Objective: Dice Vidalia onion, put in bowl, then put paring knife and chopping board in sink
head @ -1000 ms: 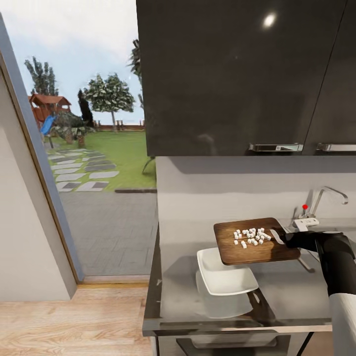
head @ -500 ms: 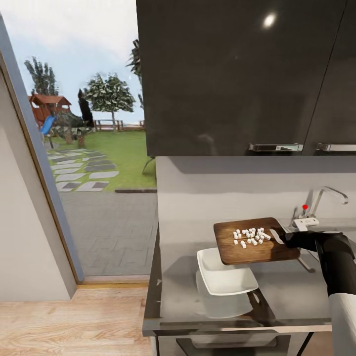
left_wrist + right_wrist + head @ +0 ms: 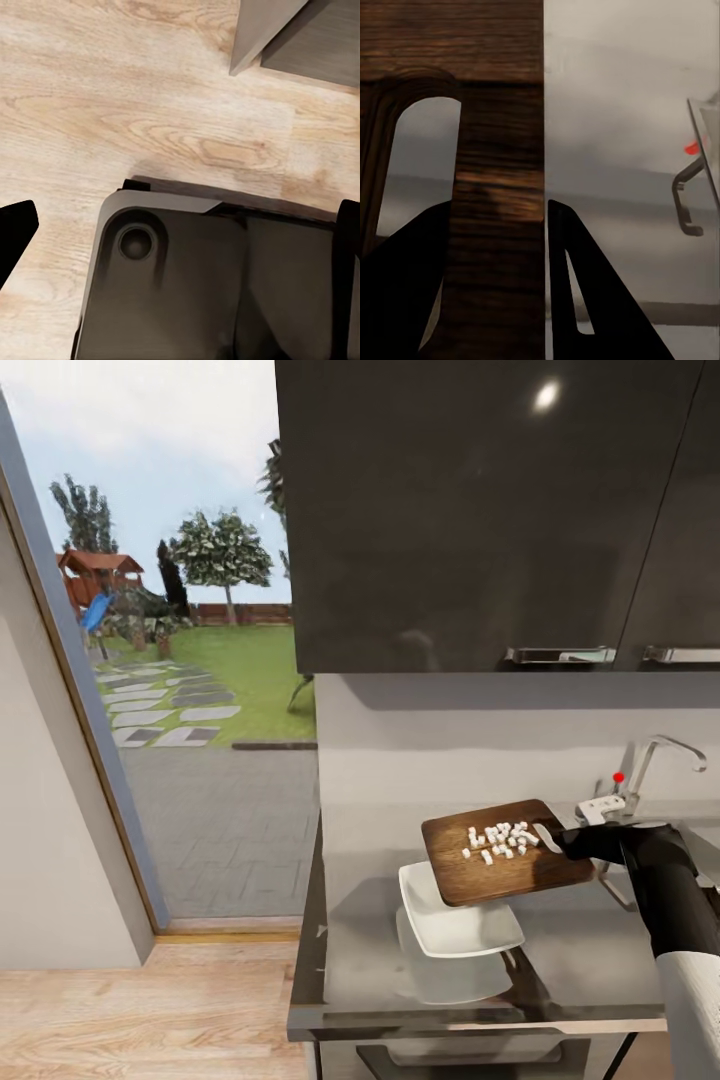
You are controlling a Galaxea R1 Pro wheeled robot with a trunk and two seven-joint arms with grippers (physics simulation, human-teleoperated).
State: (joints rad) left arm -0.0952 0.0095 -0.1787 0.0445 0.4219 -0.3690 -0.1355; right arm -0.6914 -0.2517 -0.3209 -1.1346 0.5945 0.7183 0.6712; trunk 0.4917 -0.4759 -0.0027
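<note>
Wooden chopping board [image 3: 505, 852], pinched by its handle end in the right gripper [image 3: 566, 839], hangs tilted over the bowl [image 3: 455, 912]. Tipped too sharply, the onion pieces [image 3: 500, 838] could scatter onto the countertop [image 3: 590, 950].

in the head view the chopping board [image 3: 505, 852] is hanging above the countertop [image 3: 590, 950], its 8 o'clock corner overlapping the far rim of the bowl [image 3: 458, 922], which is sitting on the countertop. diced onion [image 3: 498, 839] is lying on the board. the right gripper [image 3: 562, 841] is holding the board at its 3 o'clock edge. the tap [image 3: 655, 760] is standing at 2 o'clock from the board, against the back wall, beneath the upper cabinets [image 3: 480, 510].
</note>
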